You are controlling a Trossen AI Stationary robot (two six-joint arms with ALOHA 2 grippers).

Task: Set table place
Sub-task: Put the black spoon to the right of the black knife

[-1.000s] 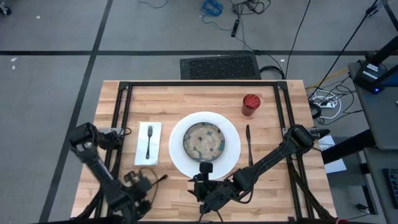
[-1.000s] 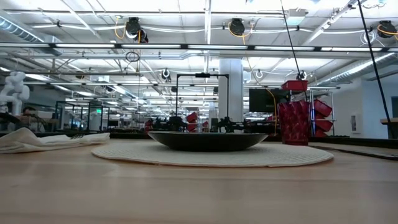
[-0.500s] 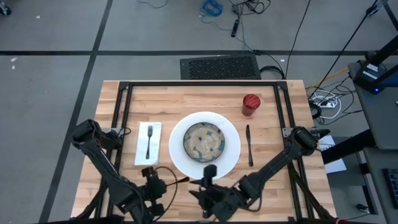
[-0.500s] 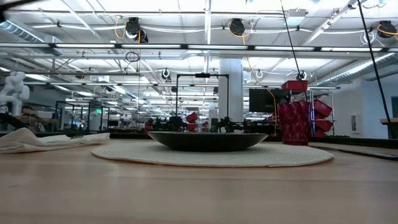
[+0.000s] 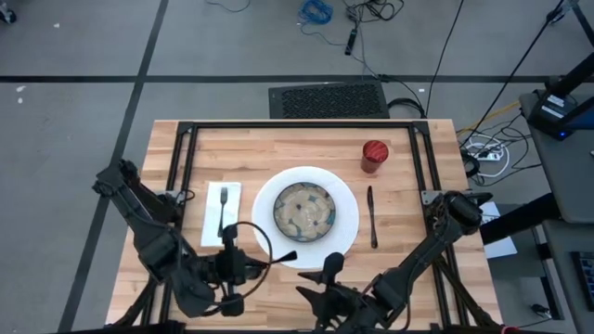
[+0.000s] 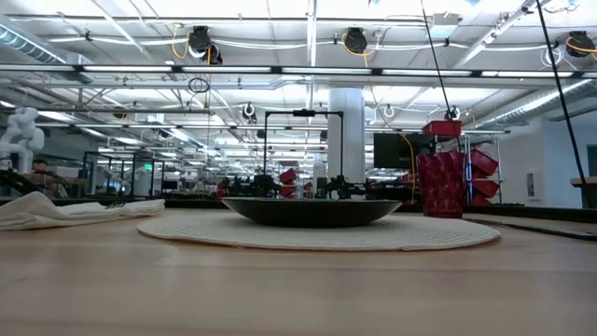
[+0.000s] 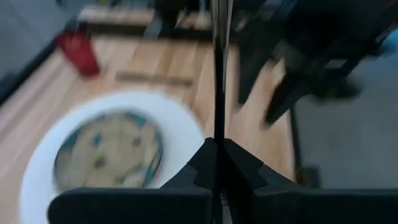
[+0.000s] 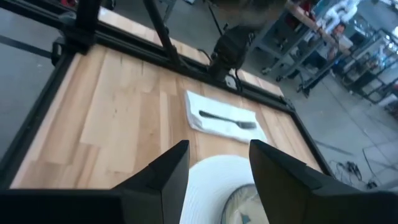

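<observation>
The left gripper (image 5: 249, 263) is pressed together on a thin dark utensil (image 5: 277, 258), pinched at one end so that the rest juts out past the fingertips toward the near rim of the plate (image 5: 345, 199). In the left wrist view the utensil is seen edge-on as a narrow strip rising from between the closed fingers (image 7: 239, 163). It is judged to be a spoon, though its kind cannot be told for certain.

The right gripper (image 5: 327, 269) is held with its fingers spread and nothing between them, well above the near edge of the table (image 5: 260, 148), just beside the plate's rim.

Most of the table place is judged to be laid. The bowl (image 5: 304, 210) sits in the middle of the plate. The fork (image 5: 222, 211) lies on the napkin (image 5: 212, 223) to the plate's left. The knife (image 5: 371, 215) lies to the plate's right, and the red cup (image 5: 374, 156) stands beyond it.

The step in hand is judged to be passing the held utensil to the right gripper. It would be done well if:
- the utensil is turned so that the right gripper can take it
- its free end is carried clear of the plate rim, so that plate and bowl are not nudged
- it is held firmly by the right gripper before the left fingers are parted
- the right arm is kept from knocking against the left arm, since the two grippers are near each other at the front of the table
</observation>
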